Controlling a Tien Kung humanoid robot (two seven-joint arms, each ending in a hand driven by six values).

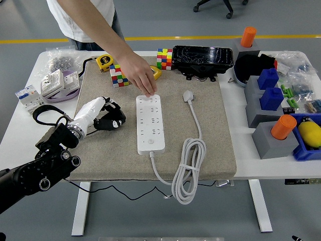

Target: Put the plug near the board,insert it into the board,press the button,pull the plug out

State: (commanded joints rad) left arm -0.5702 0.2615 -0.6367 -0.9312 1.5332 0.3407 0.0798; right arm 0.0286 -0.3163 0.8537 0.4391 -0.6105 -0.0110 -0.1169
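Observation:
A white power strip [150, 124] lies lengthwise on the beige mat [215, 135]. Its white plug [188, 96] rests unplugged on the mat to the strip's upper right, with the cable running down to a coiled bundle [186, 170] at the front edge. My left hand [108, 119] hovers over the mat left of the strip, clear of it, fingers loosely curled and holding a black power adapter. A person's hand [142, 80] reaches in from the top, fingertips just above the strip's far end.
Rubik's cubes [119, 75] and yellow tape measures [104, 61] lie along the mat's far edge beside a black tray [203, 58]. White sockets [56, 82] sit at the left. Blue and grey blocks with orange cylinders [283, 126] crowd the right side.

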